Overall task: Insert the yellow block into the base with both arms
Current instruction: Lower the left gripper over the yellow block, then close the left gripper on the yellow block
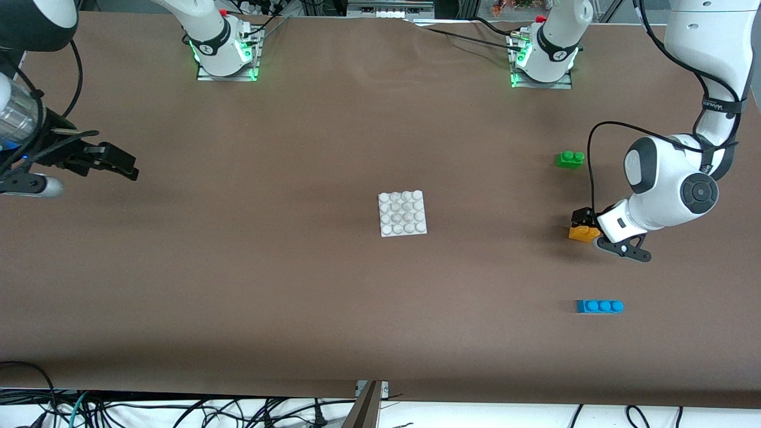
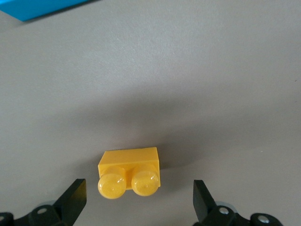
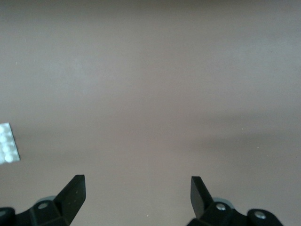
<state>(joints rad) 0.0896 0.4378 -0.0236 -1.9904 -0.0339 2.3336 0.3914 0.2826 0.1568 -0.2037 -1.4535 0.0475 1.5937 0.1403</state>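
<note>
The yellow block lies on the brown table toward the left arm's end. My left gripper is low over it, open. In the left wrist view the block sits studs-up between the two fingertips, with a gap on each side, and the gripper touches nothing. The white base lies flat in the middle of the table. My right gripper hangs open and empty over the right arm's end of the table and is moving. Its wrist view shows bare table and a corner of the base.
A green two-stud brick lies farther from the front camera than the yellow block. A blue three-stud brick lies nearer to it, and its edge shows in the left wrist view. The table's front edge runs along the bottom.
</note>
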